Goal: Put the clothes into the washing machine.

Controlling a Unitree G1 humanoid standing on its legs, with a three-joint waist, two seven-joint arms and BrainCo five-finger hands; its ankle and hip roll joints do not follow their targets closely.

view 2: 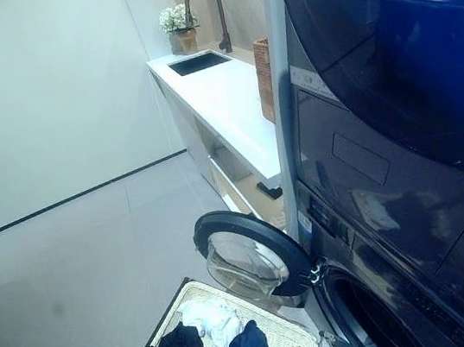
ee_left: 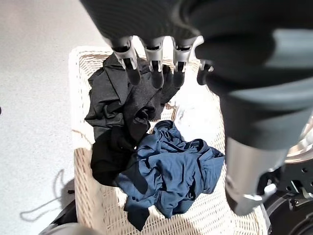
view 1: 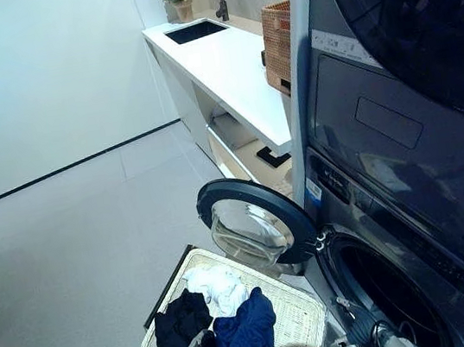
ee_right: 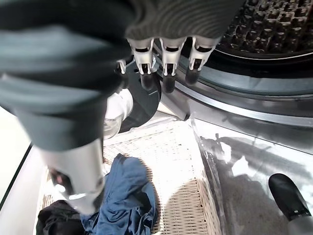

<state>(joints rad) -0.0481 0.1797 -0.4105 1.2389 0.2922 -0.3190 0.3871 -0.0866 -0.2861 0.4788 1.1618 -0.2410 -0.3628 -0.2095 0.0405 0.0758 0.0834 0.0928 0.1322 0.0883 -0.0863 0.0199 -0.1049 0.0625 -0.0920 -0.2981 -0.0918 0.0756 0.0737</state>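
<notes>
While bunched, clothes (ee_left: 161, 171) perhaps stretch along basket (ee_left: 80, 166).

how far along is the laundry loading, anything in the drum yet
Done: the washing machine door stands open. No clothes show in the visible part of the drum. In hand: nothing; the left hand hangs open above the black garment, and the right hand is open near the drum opening. Left: the black, blue and white garments all lie in the wicker basket.
</notes>
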